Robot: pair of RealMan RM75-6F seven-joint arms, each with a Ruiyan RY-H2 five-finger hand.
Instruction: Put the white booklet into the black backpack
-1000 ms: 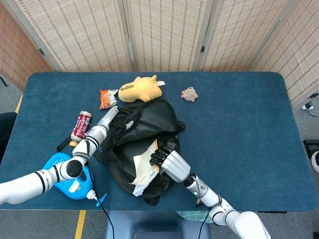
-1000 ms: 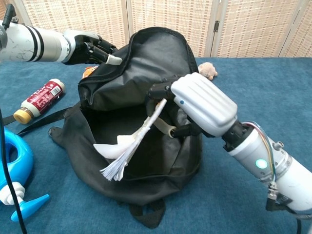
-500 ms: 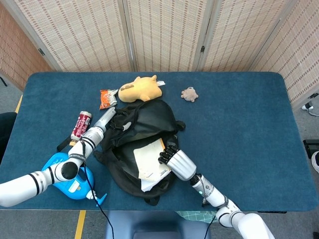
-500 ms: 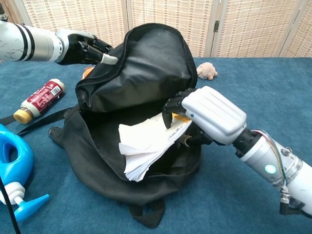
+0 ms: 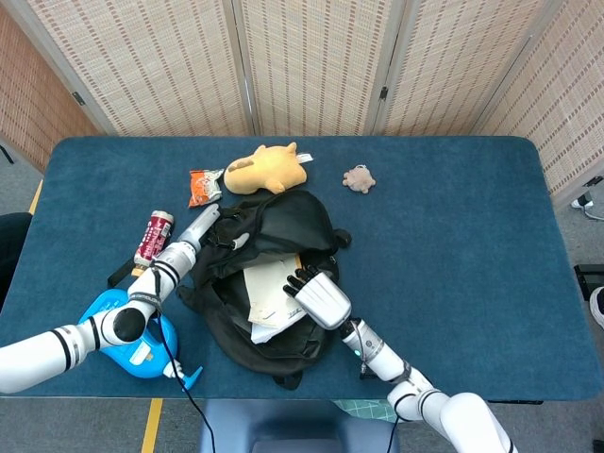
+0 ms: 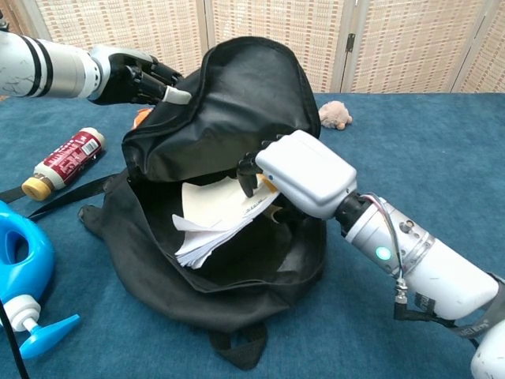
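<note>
Woven beige folding screens close off the back of the scene, and a dark blue cloth covers the table [image 5: 453,264] across its whole width.

From the head view, the black backpack [image 5: 283,222] lies near the table's front left, its mouth held open. The left hand [image 5: 209,226] grips the upper edge of the flap; its fingers are mostly lost against the black fabric. The white booklet [image 5: 269,293] lies in the opening, its lower corner inside the rim. The right hand [image 5: 316,294] rests on the booklet's right edge, fingers curled over it, though the palm's white shell hides whether they truly clamp the paper. Around the bag sit a yellow plush toy [image 5: 267,168], a snack packet [image 5: 203,186], a small brown plush [image 5: 359,178], a red bottle [image 5: 154,237] and a blue spray bottle [image 5: 132,340], partly covered by the left forearm.

From the chest view, the backpack [image 6: 229,103] stands tall, and the left hand [image 6: 138,75] pinches its top edge. The booklet [image 6: 217,217] slopes down into the dark interior, pages fanned at the low end. The right hand [image 6: 296,174] covers its upper corner with dark fingertips [image 6: 246,170] bent onto the paper. The spray bottle [image 6: 20,268] is cut off at the left edge, and the brown plush [image 6: 335,114] peeks from behind the bag.
</note>
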